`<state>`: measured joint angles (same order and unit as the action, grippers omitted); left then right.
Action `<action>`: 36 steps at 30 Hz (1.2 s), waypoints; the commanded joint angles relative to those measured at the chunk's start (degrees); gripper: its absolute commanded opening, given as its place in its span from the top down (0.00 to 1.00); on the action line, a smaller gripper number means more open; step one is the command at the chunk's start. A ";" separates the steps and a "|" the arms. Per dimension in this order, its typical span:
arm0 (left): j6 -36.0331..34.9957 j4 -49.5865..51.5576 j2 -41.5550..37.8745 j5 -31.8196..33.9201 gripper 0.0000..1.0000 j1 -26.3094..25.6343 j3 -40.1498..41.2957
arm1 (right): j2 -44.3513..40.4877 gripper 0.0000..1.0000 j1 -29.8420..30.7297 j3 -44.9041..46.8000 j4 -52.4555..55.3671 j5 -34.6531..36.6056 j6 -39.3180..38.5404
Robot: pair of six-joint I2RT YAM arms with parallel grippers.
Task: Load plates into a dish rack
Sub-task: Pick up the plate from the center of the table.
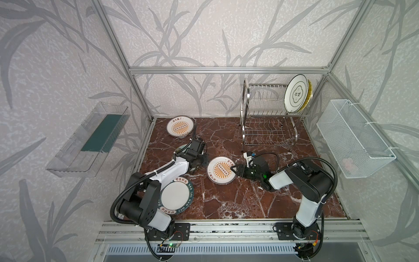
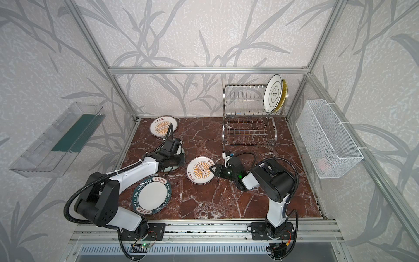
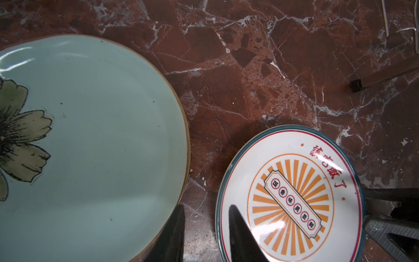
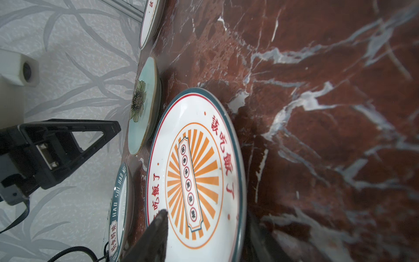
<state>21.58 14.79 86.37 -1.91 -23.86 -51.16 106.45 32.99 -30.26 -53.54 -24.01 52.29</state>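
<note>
A white plate with an orange sunburst [image 1: 221, 170] [image 2: 200, 170] [image 4: 197, 172] lies flat mid-table. My right gripper [image 1: 234, 169] [image 2: 213, 169] [image 4: 207, 217] straddles its right rim, one finger over the face, the other beside the rim, still apart. My left gripper [image 1: 197, 167] [image 3: 206, 206] hovers open over bare table between this plate [image 3: 294, 192] and the pale green plate [image 3: 102, 136] [image 4: 145, 108]. Another sunburst plate [image 1: 180, 126] lies back left, and a teal-lettered plate [image 1: 176, 195] lies front left. In the dish rack [image 1: 267, 113] [image 2: 247, 113] stand a cloud-outline plate [image 1: 295, 93] and a yellow plate [image 1: 308, 95].
A clear plastic tray [image 1: 88, 138] hangs on the left wall and a white mesh basket [image 1: 356, 138] on the right wall. Aluminium frame posts border the brown marble table [image 1: 238, 199]. The rack's lower tier [image 1: 265, 133] holds nothing.
</note>
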 commanded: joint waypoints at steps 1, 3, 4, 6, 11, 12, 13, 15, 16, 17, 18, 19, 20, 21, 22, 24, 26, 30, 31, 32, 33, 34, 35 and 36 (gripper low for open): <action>0.04 0.15 -2.27 -0.46 0.68 0.25 0.72 | 2.59 0.48 -0.77 0.37 -1.47 -1.00 2.56; 0.03 0.22 -2.54 -0.38 0.68 0.28 0.71 | 3.38 0.50 -0.98 0.57 -2.29 -1.14 3.29; 0.00 0.24 -2.63 -0.35 0.68 0.22 0.72 | 3.79 0.52 -1.17 0.73 -2.95 -1.21 3.61; -0.02 0.33 -2.63 -0.37 0.68 0.29 0.59 | 4.48 0.55 -1.43 0.82 -3.86 -1.43 4.12; 0.03 0.42 -2.44 -0.98 0.68 0.25 0.50 | 5.69 0.60 -1.88 1.07 -5.38 -1.74 5.03; -0.01 0.42 -2.43 -1.07 0.68 0.27 0.46 | 5.82 0.61 -1.90 1.08 -5.52 -1.74 5.10; -0.05 0.46 -2.35 -1.03 0.68 0.29 0.46 | 5.94 0.62 -1.98 1.17 -5.77 -1.68 5.19; -0.14 0.60 -2.18 -0.82 0.68 0.29 0.38 | 6.16 0.64 -2.09 1.48 -6.51 -1.54 5.45; -0.22 0.68 -2.04 -0.78 0.68 0.28 0.38 | 6.34 0.65 -2.19 1.52 -6.71 -1.48 5.56; -0.23 0.77 -1.95 -0.77 0.68 0.28 0.36 | 6.35 0.67 -2.14 1.61 -6.91 -1.50 5.63; -0.23 0.77 -1.91 -0.76 0.68 0.27 0.38 | 6.39 0.69 -2.23 1.65 -6.97 -1.48 5.63; -0.29 0.82 -1.91 -0.81 0.68 0.26 0.42 | 6.40 0.71 -2.31 1.77 -7.02 -1.48 5.63; -0.24 0.78 -1.95 -0.89 0.68 0.28 0.43 | 6.40 0.74 -2.29 1.70 -7.02 -1.41 5.63; -0.27 0.67 -1.99 -0.81 0.68 0.29 0.49 | 6.40 0.77 -2.31 1.74 -7.02 -1.41 5.63; -0.14 0.60 -2.15 -0.77 0.68 0.28 0.50 | 6.41 0.79 -2.25 1.72 -7.02 -1.35 5.64; -0.05 0.38 -2.34 -0.83 0.68 0.30 0.66 | 6.31 0.81 -2.36 1.84 -7.02 -1.31 5.54; -0.05 0.24 -2.46 -0.83 0.68 0.25 0.72 | 6.24 0.83 -2.38 1.88 -7.08 -1.29 5.54; -0.22 0.05 -2.76 -1.10 0.68 0.22 0.96 | 6.01 0.87 -2.57 2.18 -7.19 -1.04 5.55; -0.23 -0.15 -2.79 -1.21 0.69 0.29 1.11 | 5.84 0.88 -2.53 2.20 -7.19 -0.97 5.54; -0.23 -0.20 -2.98 -1.25 0.68 0.27 1.12 | 5.78 0.89 -2.66 2.22 -7.19 -1.03 5.54; -0.23 -0.30 -3.04 -1.25 0.69 0.28 1.15 | 5.76 0.90 -2.69 2.31 -7.19 -1.04 5.52; -0.23 -0.24 -3.13 -1.34 0.69 0.26 1.30 | 5.70 0.90 -2.76 2.40 -7.19 -1.03 5.47; -0.23 -0.28 -3.27 -1.34 0.69 0.29 1.27 | 5.59 0.91 -2.82 2.40 -7.19 -1.03 5.50; -0.23 -0.45 -3.39 -1.34 0.69 0.24 1.39 | 5.52 0.91 -2.86 2.49 -7.27 -1.03 5.46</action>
<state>21.56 14.68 84.88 -3.09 -23.83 -50.39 111.66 30.70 -29.17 -62.63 -25.82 58.52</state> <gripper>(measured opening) 0.312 0.094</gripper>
